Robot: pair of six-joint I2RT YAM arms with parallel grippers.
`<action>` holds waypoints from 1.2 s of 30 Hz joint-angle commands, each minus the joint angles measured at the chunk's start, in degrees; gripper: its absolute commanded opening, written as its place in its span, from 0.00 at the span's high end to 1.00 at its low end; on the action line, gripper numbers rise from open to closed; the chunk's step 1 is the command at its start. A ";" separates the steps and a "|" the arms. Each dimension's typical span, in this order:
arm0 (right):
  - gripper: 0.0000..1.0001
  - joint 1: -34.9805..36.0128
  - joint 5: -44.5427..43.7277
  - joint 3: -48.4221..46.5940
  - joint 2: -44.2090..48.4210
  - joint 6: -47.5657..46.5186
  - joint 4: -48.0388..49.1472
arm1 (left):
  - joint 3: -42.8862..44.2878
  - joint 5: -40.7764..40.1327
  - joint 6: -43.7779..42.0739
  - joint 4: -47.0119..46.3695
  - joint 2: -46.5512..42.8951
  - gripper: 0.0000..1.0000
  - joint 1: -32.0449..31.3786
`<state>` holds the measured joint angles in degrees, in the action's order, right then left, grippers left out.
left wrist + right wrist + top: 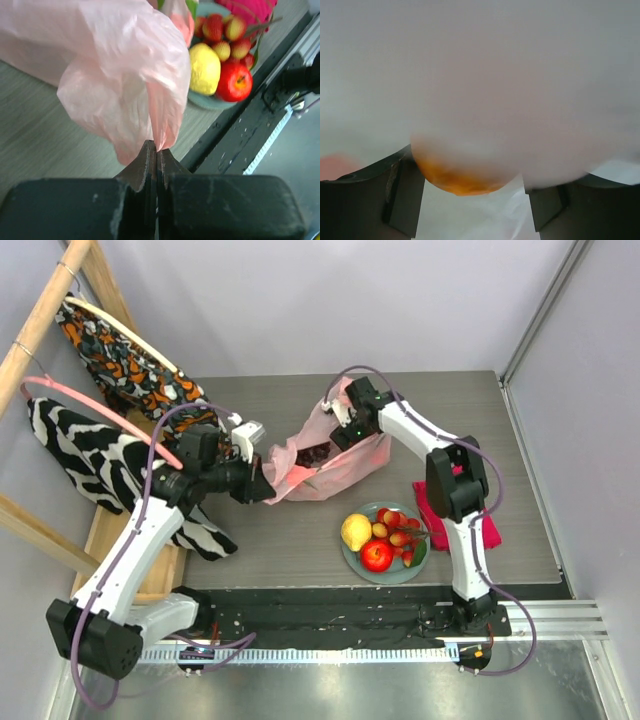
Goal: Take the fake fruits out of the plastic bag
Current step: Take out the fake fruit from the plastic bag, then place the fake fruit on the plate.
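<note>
The pale-pink plastic bag [318,468] lies in the middle of the table, its mouth towards the back. My left gripper [262,485] is shut on a pinched fold of the bag [125,75] at its left end, fingertips closed [156,150]. My right gripper [341,436] sits at the bag's mouth. In the right wrist view its jaws stand wide apart [475,175] with an orange rounded thing [457,181] between them, blurred behind plastic film. A dark grape bunch [322,452] shows inside the bag. Lemon [356,531], apple [377,555] and cherries [400,529] lie on the plate.
The grey-green plate [352,561] stands front right of the bag, also in the left wrist view [200,100]. A magenta cloth [437,508] lies right of the plate. A wooden rack [60,300] with patterned clothes fills the left side. A black rail [330,615] runs along the near edge.
</note>
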<state>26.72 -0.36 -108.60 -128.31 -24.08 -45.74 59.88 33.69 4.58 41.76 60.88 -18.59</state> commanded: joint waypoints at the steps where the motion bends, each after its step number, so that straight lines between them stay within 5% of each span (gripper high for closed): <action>1: 0.64 0.09 25.34 -2.76 15.52 -0.01 -8.47 | 4.45 1.20 4.99 -7.91 4.93 1.00 -0.66; 11: 0.57 1.05 43.77 1.37 23.10 2.54 -14.91 | 7.62 -3.10 8.00 -16.63 9.43 1.00 -1.63; 22: 0.62 -1.14 31.22 -4.88 36.80 1.59 -19.11 | 6.83 -10.49 7.29 -15.48 9.60 1.00 -1.36; 30: 0.62 -7.46 18.13 24.89 57.80 -15.28 -24.94 | 7.62 -8.91 11.76 -17.93 11.36 1.00 0.75; 36: 0.66 -10.20 9.95 39.33 57.22 -16.44 -14.41 | 7.80 -7.85 13.09 -17.86 11.28 1.00 0.92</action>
<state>17.30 17.69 -74.81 -66.70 -37.17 -68.34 65.82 24.60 16.34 26.65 72.55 -18.06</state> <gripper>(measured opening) 0.738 0.015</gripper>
